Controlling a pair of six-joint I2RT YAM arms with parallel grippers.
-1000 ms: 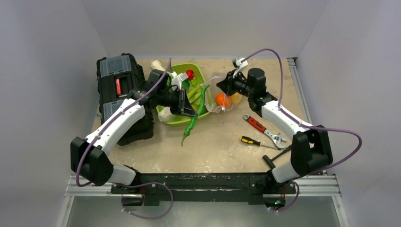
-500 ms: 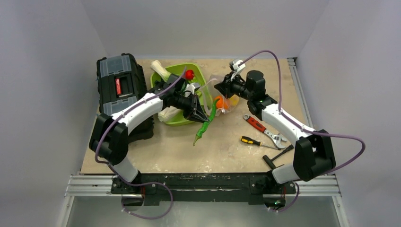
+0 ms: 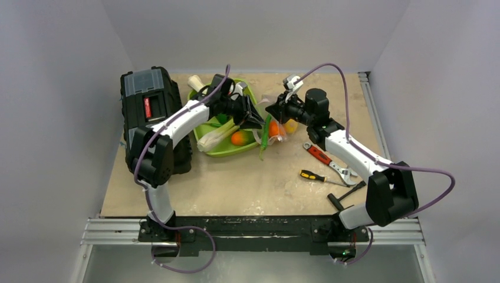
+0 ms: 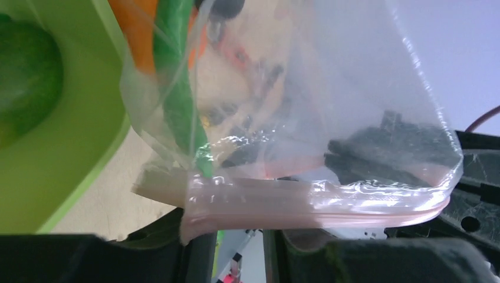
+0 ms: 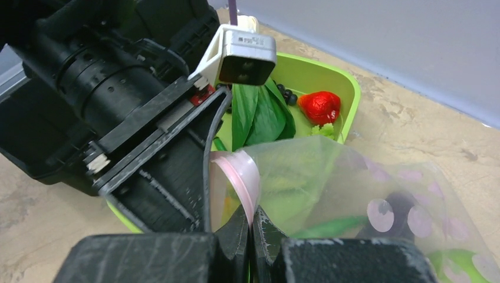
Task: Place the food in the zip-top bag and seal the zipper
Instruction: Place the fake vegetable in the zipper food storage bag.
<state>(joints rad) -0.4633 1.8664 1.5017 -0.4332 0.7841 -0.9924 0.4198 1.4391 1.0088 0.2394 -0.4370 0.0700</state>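
Bag [image 4: 330,100]: 1, clear, held up toward the far edge of the table [image 3: 265,188] at mid-width, just right of the tray [image 5: 352,97].
- Contents: 1 orange [image 3: 274,127], 1 yellow piece [image 3: 290,125]. 1 long green pepper [image 3: 265,138] shows through the film, its tip hanging toward the near edge; how much of it is inside cannot be told.
- Zipper [image 4: 306,203]: pink, unsealed.

Tray: 1, green, far-left of centre.
- Contents: 2 leeks [image 3: 217,135], 1 orange-green piece [image 3: 239,138], 1 strawberry [image 5: 320,106], 1 leaf [image 5: 259,115], dark berries [image 5: 286,94].

Toolbox [image 3: 147,112]: 1, black, lid down, at the left edge.

Loose tools toward the right edge: 1 wrench [image 3: 327,160], 1 screwdriver [image 3: 315,176], 1 black tool [image 3: 345,194].

Left gripper [image 4: 239,236]: jaws parted a little, with a gap showing between them. The zipper lies across the fingertips; whether it is pinched cannot be told.

Right gripper [image 5: 250,227]: jaws closed, pinching the zipper at the bag's mouth.
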